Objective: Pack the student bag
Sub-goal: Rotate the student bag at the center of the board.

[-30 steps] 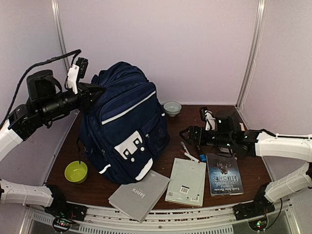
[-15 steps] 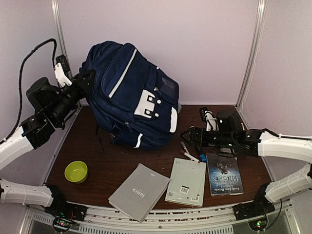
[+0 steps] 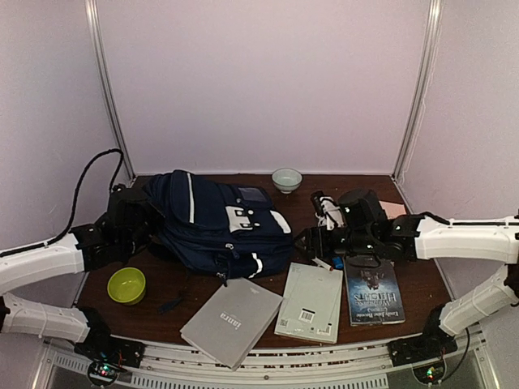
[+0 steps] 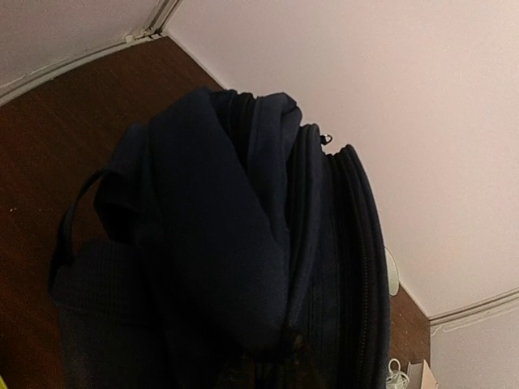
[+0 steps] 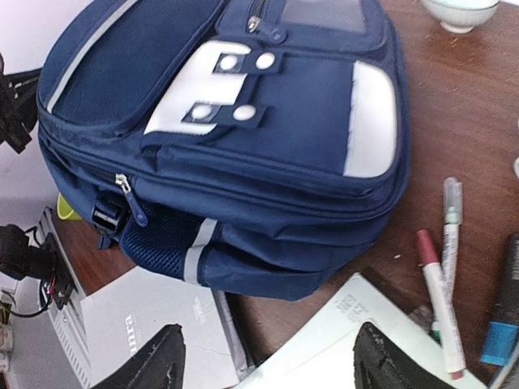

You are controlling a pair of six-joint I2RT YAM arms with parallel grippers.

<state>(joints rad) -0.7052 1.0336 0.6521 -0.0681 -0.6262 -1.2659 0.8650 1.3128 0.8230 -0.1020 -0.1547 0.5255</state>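
Fixed camera looks down on the tabletop (image 3: 426, 284) from its near edge; both wrist cameras face the student bag (image 3: 215, 227), the left apparently pressed close.

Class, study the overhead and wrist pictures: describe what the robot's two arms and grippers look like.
Both the left arm and the right arm have smooth white tubular links joined by bulky black joints. A black cable loops out of the left arm's wrist. Small green and red lights glow at each base. The right gripper ends in two matte black, rounded jaws.
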